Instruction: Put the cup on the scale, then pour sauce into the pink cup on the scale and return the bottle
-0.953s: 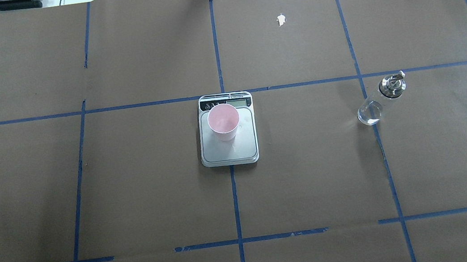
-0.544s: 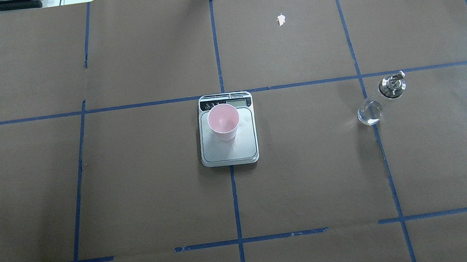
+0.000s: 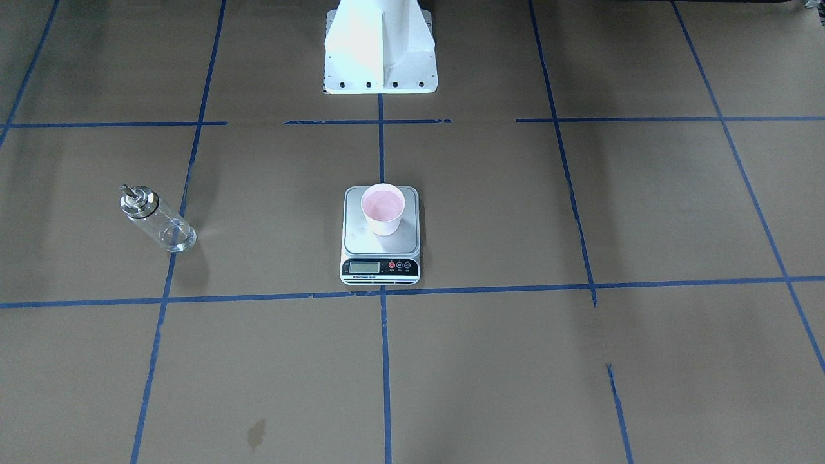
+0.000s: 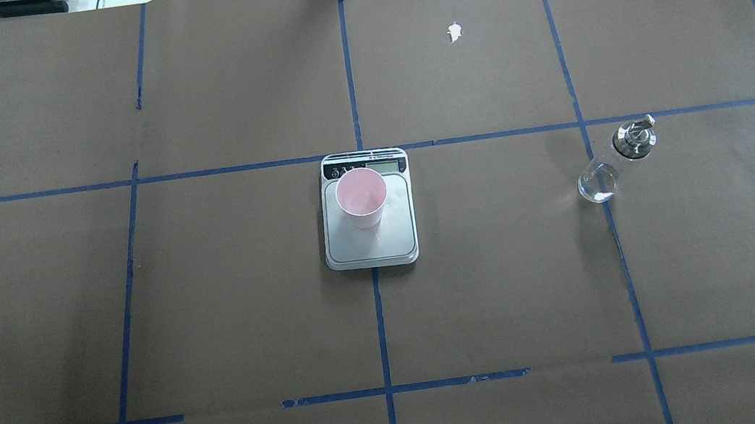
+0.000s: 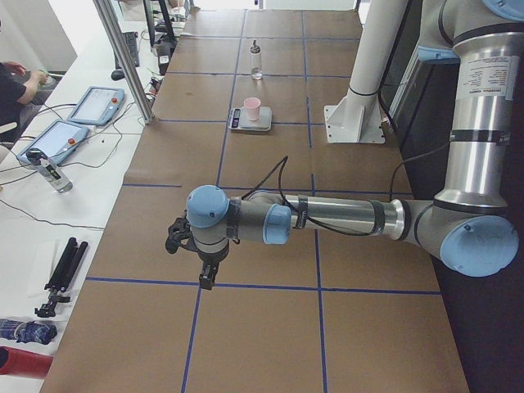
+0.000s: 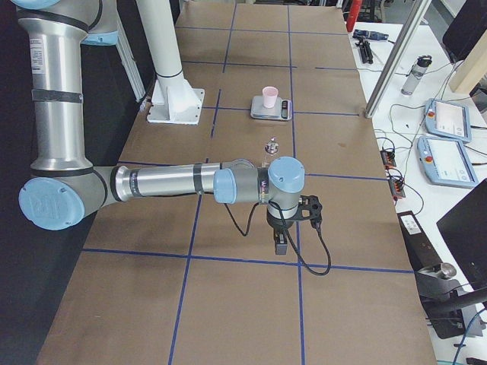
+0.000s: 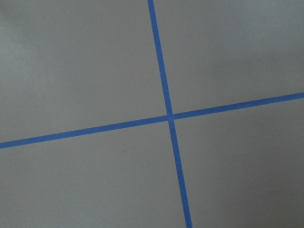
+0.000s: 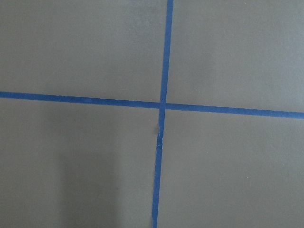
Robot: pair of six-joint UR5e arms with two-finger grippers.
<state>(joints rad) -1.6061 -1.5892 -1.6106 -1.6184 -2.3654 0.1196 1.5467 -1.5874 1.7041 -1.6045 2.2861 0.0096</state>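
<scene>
I am looking at the pink cup (image 4: pixel 361 196) standing upright on the kitchen scale (image 4: pixel 372 245), about mid-platform. In the overhead view its rim is overlapping the black display strip at the scale's 12 o'clock edge. The scale is sitting at the centre of the brown-papered counter (image 4: pixel 214 299), on the middle blue tape line.

The glass bottle (image 4: pixel 615 159) is standing upright at about 3 o'clock from the scale in the overhead view, well apart from it. Its base is resting on a blue tape line and its silver cap and spout are on top. I cannot make out how much sauce is sitting in the clear glass, nor whether any is lying in the cup.

Both arms are reaching out well above opposite ends of the counter, far from the scale. The left end effector (image 5: pixel 205 277) is pointing down at the paper, and its wrist camera is showing only a tape crossing (image 7: pixel 170 116). The right end effector (image 6: pixel 279 243) is hanging the same way over another crossing (image 8: pixel 162 105). Each is showing only in a side view, so I cannot tell whether its fingers are apart or together. Neither is touching anything.
</scene>
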